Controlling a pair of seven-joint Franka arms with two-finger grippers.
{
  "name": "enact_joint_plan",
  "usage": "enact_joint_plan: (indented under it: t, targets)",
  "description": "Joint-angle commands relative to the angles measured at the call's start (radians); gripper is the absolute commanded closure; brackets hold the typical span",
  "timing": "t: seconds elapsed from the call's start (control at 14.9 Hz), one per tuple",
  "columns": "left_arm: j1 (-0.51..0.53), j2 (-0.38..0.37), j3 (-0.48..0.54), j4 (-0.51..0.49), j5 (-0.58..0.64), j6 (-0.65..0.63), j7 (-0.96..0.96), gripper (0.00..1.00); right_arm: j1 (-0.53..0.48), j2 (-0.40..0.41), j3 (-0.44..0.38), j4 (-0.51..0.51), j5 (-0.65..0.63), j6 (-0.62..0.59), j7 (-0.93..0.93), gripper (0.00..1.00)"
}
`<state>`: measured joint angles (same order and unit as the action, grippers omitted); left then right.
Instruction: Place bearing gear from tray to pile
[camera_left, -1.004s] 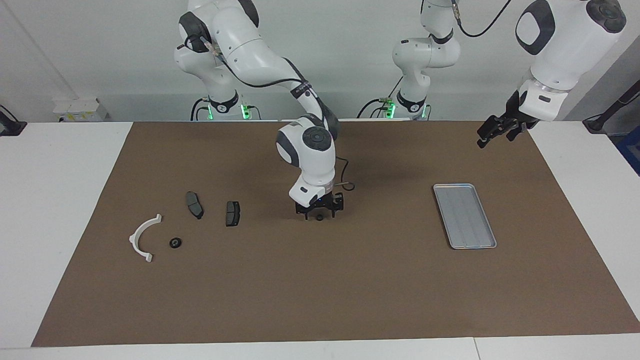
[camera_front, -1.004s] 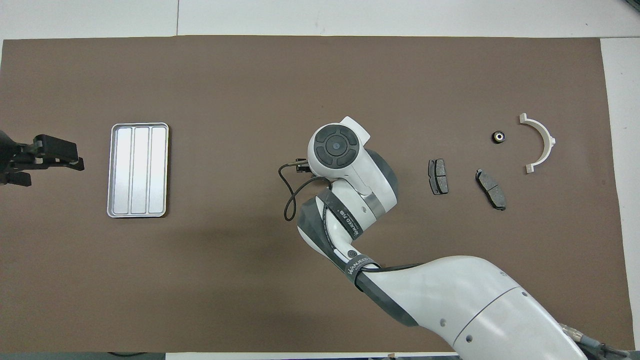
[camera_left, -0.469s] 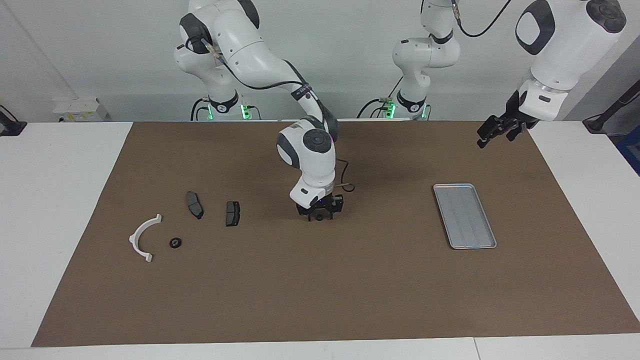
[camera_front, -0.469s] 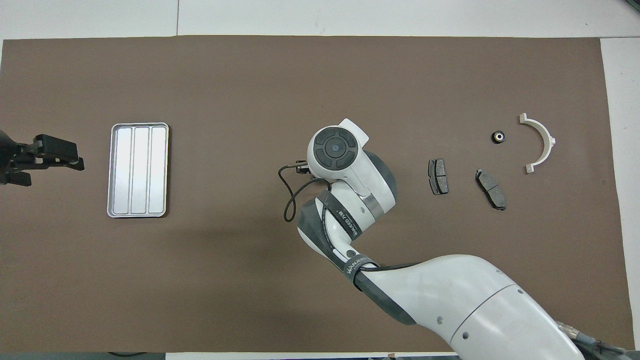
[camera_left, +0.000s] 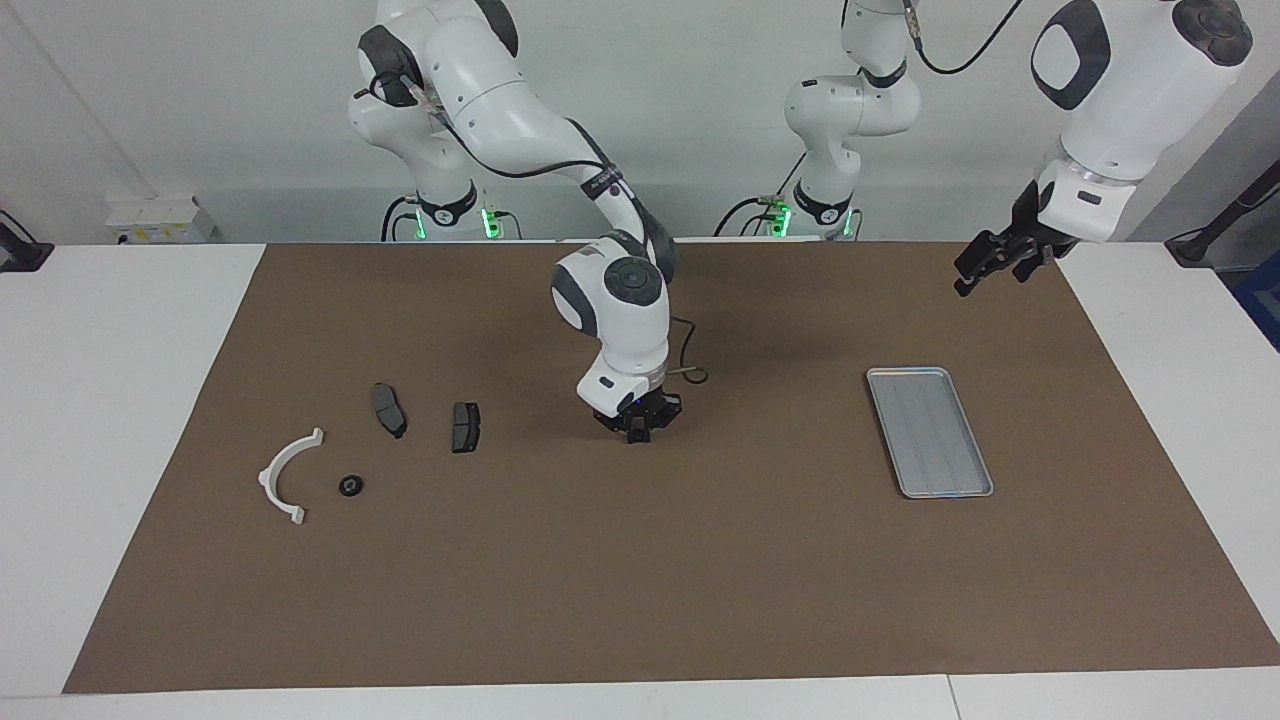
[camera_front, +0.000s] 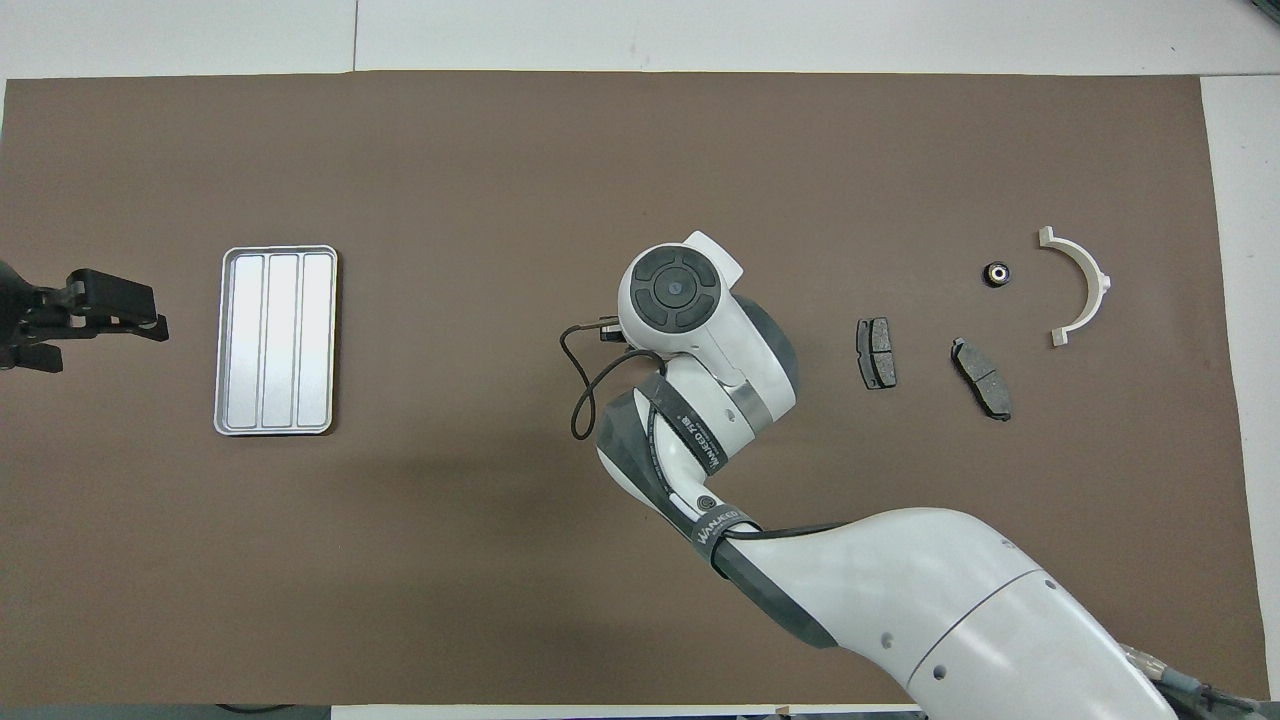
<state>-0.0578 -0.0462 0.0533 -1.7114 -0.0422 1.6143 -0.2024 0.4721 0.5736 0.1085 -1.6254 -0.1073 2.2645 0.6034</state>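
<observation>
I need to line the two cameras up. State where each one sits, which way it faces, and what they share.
Facing view: high across the table, looking at the robots; both arms, bases and the right end effector show.
Overhead view: above the robots' end, looking steeply down; the right arm and left end effector show.
Shared: tray, bracket, mirrored by a half turn.

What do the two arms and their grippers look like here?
Both arms are glossy white with dark grey joint caps and black cables. The right arm wears a black strap lettered in white. The right gripper and the left gripper are black.
</observation>
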Motion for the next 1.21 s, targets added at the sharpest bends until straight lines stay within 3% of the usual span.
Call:
enact_joint_plan:
  t: [0.0,0.27,0.6,0.87,1.14]
  targets:
    - [0.006,-0.017,-0.004,-0.011,0.004,-0.004,0.005,0.00,-0.067,-0.015,0.011,0.053,-0.009,-0.077,-0.071,1.00]
    - [0.006,-0.017,-0.004,-0.011,0.004,-0.004,0.005,0.00,-0.225,-0.069,0.013,0.110,-0.002,-0.193,-0.310,1.00]
    - [0.004,-0.017,-0.004,-0.011,0.004,-0.004,0.005,0.00,-0.456,-0.090,0.011,0.105,0.028,-0.208,-0.690,1.00]
    - [0.006,-0.017,-0.004,-0.011,0.004,-0.004,0.005,0.00,-0.544,-0.090,0.011,0.066,0.029,-0.183,-0.821,1.00]
    - [0.006,-0.017,-0.004,-0.011,0.004,-0.004,0.005,0.00,-0.558,-0.106,0.011,-0.028,0.035,-0.097,-0.844,1.00]
